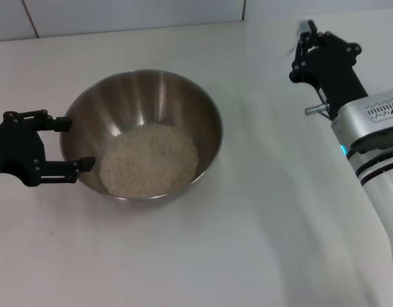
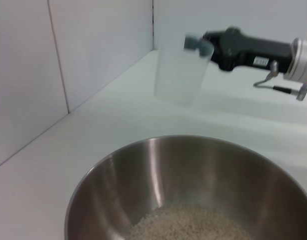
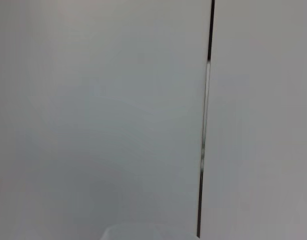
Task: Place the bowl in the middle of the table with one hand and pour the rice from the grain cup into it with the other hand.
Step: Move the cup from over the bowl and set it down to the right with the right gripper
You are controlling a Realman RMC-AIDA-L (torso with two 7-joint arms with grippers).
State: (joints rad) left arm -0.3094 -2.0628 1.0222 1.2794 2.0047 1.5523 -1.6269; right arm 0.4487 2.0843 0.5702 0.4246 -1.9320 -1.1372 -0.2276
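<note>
You see the bowl [image 1: 145, 134], left of centre on the counter [image 1: 260, 243], holding rice [image 1: 148, 160]; left pincer [image 1: 65, 144] is spread beside its slippery rim. Right pincer [image 1: 305, 45], upper right, pinches the light grain cup [image 2: 181, 75].

The steel bowl [image 1: 145, 134] heaped with rice [image 1: 148, 160] blocks the counter [image 1: 267, 243] centre. The left gripper [image 1: 72, 144] straddles its nine o'clock rim, jaws spread. From three through six o'clock, bare counter gives passage.
</note>
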